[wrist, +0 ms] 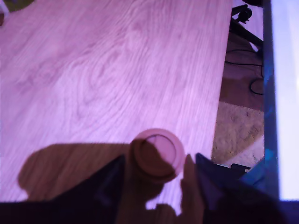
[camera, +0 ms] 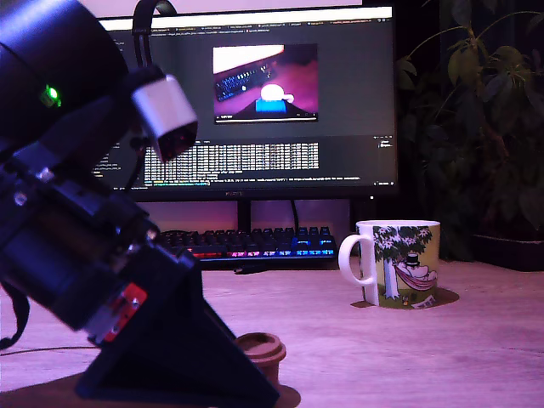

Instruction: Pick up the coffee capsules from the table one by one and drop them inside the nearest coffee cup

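One coffee capsule point(wrist: 158, 154) stands rim-up on the table point(wrist: 93, 84) near its front edge, between my gripper point(wrist: 156, 179) fingers point(wrist: 105, 179), which sit spread on either side of it without pressing it. Farther back, toward the exterior view's right, the coffee cup point(camera: 399, 263) stands upright, handle to that view's left. Behind it lie a keyboard point(camera: 255, 242) and a lit monitor point(camera: 263, 98).

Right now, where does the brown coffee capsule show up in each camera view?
Exterior view: the capsule stands on the table at the bottom centre, just beside the dark claw tip, nearer the camera than the mug.
Wrist view: the capsule sits between the two claw fingers.
Shared landmark: the wood-grain table.
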`<state>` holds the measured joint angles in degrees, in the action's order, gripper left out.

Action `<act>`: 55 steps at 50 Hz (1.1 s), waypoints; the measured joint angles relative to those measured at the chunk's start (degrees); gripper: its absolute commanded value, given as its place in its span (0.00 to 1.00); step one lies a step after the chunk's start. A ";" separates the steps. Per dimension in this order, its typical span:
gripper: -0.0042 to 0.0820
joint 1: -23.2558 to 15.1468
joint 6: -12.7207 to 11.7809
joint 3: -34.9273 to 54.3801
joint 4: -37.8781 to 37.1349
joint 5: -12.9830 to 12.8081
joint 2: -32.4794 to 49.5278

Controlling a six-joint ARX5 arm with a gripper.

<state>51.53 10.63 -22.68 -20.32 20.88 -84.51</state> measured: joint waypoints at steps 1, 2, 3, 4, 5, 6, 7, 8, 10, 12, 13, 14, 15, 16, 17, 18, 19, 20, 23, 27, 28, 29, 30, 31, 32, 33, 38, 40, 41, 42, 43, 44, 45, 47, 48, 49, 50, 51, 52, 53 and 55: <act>0.43 0.00 0.00 0.00 -0.07 0.00 0.00; 0.41 0.00 0.00 0.00 -0.09 0.00 0.02; 0.40 0.00 0.00 0.00 -0.09 0.00 0.00; 0.39 0.00 0.00 0.00 -0.09 0.00 0.02; 0.38 0.00 0.00 0.00 -0.09 0.00 0.02; 0.37 0.00 -0.02 0.00 -0.09 0.00 0.02; 0.36 0.00 -0.02 0.00 -0.09 0.00 0.00; 0.35 0.00 -0.02 0.00 -0.09 0.00 0.00; 0.34 0.00 -0.02 0.00 -0.11 0.00 0.00; 0.34 0.00 -0.02 0.00 -0.11 0.00 0.00; 0.34 0.00 -0.02 0.00 -0.11 0.00 0.00; 0.34 0.00 -0.02 0.00 -0.11 0.00 0.00; 0.34 0.00 -0.02 0.00 -0.11 0.00 0.00; 0.34 0.00 -0.02 0.00 -0.11 0.00 0.00; 0.34 0.00 -0.02 0.00 -0.11 0.00 0.00; 0.34 0.00 -0.02 0.00 -0.11 0.00 0.02; 0.34 0.00 -0.02 0.00 -0.11 0.00 0.02; 0.34 0.00 -0.02 0.00 -0.11 0.00 0.02; 0.34 0.00 -0.04 0.00 -0.11 0.00 0.02; 0.34 0.00 -0.20 0.00 -0.11 0.00 0.00; 0.33 0.00 -0.20 0.00 -0.13 0.00 0.02; 0.33 0.00 -0.22 0.00 -0.13 0.00 0.02; 0.33 0.00 -0.22 0.00 -0.15 0.00 0.00; 0.32 0.00 -0.22 0.00 -0.17 0.00 0.02; 0.31 0.00 -0.22 0.00 -0.22 0.00 0.02; 0.31 0.00 -0.22 0.00 -0.31 0.00 0.02; 0.30 0.00 -0.46 0.00 -0.74 0.04 0.02; 0.30 0.00 -0.46 0.00 -0.87 0.07 0.02; 0.30 0.00 -0.46 0.00 -0.98 0.07 0.00; 0.30 0.00 -0.48 0.00 -1.11 0.07 0.00; 0.30 0.00 -0.46 0.00 -1.22 0.07 0.00; 0.29 0.00 -0.46 0.00 -1.36 0.07 0.02; 0.29 0.00 -0.46 0.00 -1.42 0.07 0.02; 0.27 0.00 -0.48 0.00 -1.46 0.07 0.00; 0.26 0.00 -0.48 0.00 -1.44 0.07 0.00; 0.25 0.00 -0.50 0.00 -1.44 0.07 0.00; 0.24 0.00 -0.52 0.00 -1.44 0.11 0.00; 0.23 0.00 -0.52 0.00 -1.46 0.17 0.00; 0.22 0.00 -0.57 0.00 -1.44 0.20 0.02; 0.21 0.00 -0.57 0.00 -1.46 0.20 0.02; 0.20 0.00 -0.59 0.00 -1.44 0.20 0.02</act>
<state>51.53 10.04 -22.68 -21.76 21.08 -84.49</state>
